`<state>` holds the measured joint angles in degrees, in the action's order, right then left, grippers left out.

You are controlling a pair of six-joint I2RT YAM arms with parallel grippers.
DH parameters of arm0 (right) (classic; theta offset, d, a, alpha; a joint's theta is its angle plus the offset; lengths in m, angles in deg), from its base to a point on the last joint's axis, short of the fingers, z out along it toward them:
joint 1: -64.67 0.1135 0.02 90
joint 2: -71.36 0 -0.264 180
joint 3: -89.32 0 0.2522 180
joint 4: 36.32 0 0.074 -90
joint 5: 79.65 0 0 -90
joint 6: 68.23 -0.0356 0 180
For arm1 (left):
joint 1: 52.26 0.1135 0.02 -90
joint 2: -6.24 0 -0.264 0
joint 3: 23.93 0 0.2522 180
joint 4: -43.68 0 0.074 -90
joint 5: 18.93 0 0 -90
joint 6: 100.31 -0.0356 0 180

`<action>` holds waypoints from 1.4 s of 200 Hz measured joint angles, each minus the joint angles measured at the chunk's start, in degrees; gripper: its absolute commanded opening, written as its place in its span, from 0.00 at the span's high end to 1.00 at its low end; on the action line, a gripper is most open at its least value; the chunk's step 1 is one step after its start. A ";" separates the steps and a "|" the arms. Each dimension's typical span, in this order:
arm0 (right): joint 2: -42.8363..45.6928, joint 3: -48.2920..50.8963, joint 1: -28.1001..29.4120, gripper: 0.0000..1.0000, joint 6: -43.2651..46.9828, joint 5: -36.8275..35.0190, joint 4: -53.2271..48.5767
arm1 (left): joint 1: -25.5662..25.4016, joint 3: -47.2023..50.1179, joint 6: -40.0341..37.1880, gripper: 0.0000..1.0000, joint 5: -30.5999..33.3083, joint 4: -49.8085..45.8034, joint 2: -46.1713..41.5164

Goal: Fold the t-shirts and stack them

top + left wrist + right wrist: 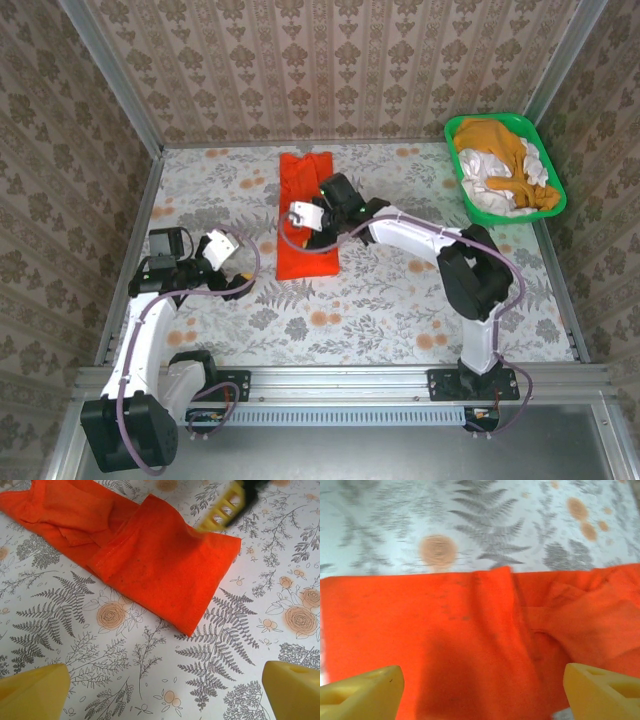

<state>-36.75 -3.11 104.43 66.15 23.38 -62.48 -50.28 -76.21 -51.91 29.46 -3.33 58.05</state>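
A bright red-orange t-shirt (303, 172) lies folded into a long strip on the table, running from the far middle toward me. My right gripper (310, 234) hovers over the strip's near half. In the right wrist view its jaws (482, 695) stand wide open just above the orange cloth (465, 630), holding nothing. My left gripper (238, 280) sits high over the table, left of the shirt's near end. It is open (162, 700) over bare tablecloth, with the shirt's near corner (165, 565) just ahead. A mustard t-shirt (500, 146) and a white one (488, 192) lie crumpled in the basket.
The green plastic basket (491, 120) stands at the far right corner. The flowered tablecloth (400, 310) is walled by patterned panels at the back and both sides. One yellow finger of the right gripper (225, 507) shows at the top of the left wrist view.
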 measured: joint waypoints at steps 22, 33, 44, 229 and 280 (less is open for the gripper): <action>1.14 4.22 3.39 0.26 2.47 1.29 -0.24 | 0.00 0.15 0.00 0.00 -0.17 0.31 0.00; 1.09 5.35 5.01 0.32 3.76 1.66 -0.96 | 0.00 0.26 0.00 0.00 -0.24 0.31 0.00; 1.01 5.79 6.12 0.38 4.26 2.03 -1.62 | 0.00 0.31 0.00 0.00 -0.24 0.31 0.00; -7.98 4.17 6.25 1.00 5.38 -7.13 2.23 | 0.00 0.68 1.09 0.00 -0.66 0.35 -0.07; 1.44 13.29 6.95 1.00 2.73 -3.67 -2.14 | -2.05 0.68 6.45 0.00 -0.13 3.67 0.00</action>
<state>-35.31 10.18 111.38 68.88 19.71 -64.63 -52.34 -75.54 -45.46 29.33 0.34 58.05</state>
